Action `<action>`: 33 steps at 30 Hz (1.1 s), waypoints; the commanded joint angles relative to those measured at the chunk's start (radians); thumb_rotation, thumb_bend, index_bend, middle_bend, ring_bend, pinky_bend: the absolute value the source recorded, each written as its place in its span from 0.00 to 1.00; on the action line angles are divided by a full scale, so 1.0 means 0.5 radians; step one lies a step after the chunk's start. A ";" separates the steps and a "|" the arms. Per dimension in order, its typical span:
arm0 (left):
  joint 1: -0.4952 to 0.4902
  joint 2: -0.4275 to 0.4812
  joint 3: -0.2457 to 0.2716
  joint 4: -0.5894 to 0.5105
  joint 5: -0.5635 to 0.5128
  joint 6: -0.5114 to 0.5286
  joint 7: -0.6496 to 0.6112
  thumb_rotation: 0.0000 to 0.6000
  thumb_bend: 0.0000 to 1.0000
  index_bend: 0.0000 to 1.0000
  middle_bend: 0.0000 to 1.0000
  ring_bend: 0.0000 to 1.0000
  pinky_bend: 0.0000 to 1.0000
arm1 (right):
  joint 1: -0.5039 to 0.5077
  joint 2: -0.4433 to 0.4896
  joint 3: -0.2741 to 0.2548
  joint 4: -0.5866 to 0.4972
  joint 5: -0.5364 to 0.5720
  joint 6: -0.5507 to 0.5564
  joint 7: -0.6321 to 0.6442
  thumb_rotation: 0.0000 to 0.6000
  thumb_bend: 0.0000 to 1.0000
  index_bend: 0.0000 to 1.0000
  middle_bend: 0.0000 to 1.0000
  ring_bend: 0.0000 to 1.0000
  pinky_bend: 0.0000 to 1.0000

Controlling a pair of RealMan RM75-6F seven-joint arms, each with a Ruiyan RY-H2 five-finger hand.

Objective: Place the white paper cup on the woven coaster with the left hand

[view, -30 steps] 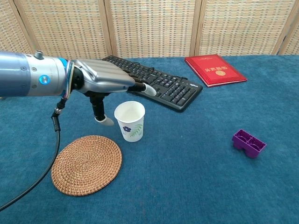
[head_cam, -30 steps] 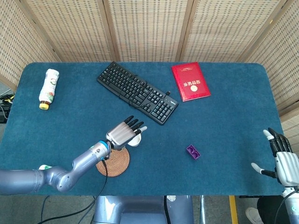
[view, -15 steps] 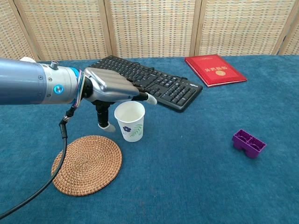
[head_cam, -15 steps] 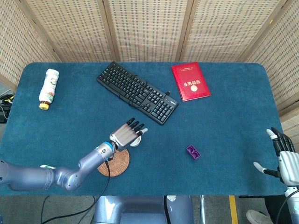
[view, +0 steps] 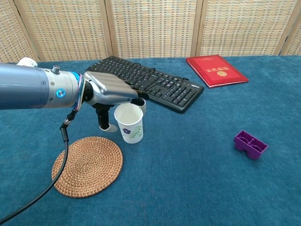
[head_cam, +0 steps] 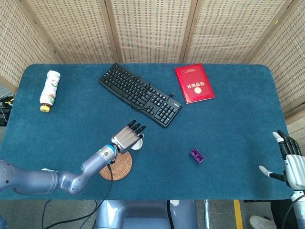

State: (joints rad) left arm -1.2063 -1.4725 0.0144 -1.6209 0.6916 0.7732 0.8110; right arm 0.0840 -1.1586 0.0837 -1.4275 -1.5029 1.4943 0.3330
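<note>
I see a bottle [head_cam: 49,89] lying on its side near the far left corner of the tabletop [head_cam: 228,133]. My left hand [view: 109,89] is out over the front part of the tabletop, left of the middle. Its fingers [view: 139,100] curl down at the far side of the white paper cup [view: 129,123], and the thumb hangs down on the cup's left side. I cannot tell if the hand really has hold of the cup. The cup stands upright on the blue cloth and leans a little. It is just beside the woven coaster [view: 87,165], at its far right edge. The coaster lies flat near the front edge, and a black cable runs over its left side. A black keyboard [head_cam: 139,93] lies slanted toward the far edge, close to the middle. A red book [head_cam: 194,83] lies to the right of it. A small purple block [view: 250,144] sits alone toward the front, right of the middle. My right hand [head_cam: 289,164] is off the right edge near the front corner, with fingers spread wide and nothing in it
</note>
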 commanded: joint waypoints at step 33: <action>0.609 0.691 0.481 -0.377 1.383 0.317 -0.584 1.00 0.36 0.26 0.00 0.00 0.00 | -0.014 0.008 -0.003 -0.063 -0.042 0.053 -0.111 1.00 0.08 0.04 0.00 0.00 0.00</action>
State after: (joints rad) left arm -0.9269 -1.1362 0.2374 -1.8220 1.3535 0.9218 0.5403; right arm 0.0770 -1.1546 0.0822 -1.4588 -1.5236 1.5208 0.2776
